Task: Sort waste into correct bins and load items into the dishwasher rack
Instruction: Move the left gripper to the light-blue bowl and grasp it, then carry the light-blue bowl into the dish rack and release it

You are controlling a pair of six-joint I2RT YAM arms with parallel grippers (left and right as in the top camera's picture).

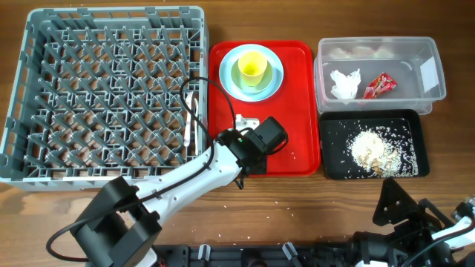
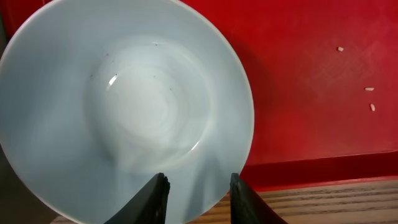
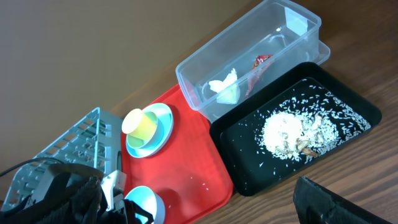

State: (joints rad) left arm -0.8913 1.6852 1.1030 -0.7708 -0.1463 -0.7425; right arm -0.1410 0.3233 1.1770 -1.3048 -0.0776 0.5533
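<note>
Left gripper point(image 2: 198, 200) hovers, fingers apart, seemingly straddling the pale blue bowl point(image 2: 118, 106) rim on the red tray point(image 2: 311, 93); right gripper point(image 1: 398, 205): idle, wide open above the table.

Hand point(image 2: 198, 190) above pale blue bowl point(image 2: 124, 106) and red tray point(image 2: 311, 87)

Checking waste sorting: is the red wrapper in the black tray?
No, the red wrapper lies in the clear tub beside the napkin.

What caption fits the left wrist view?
Left hand open over the rim of a pale blue bowl on the red tray.
</note>
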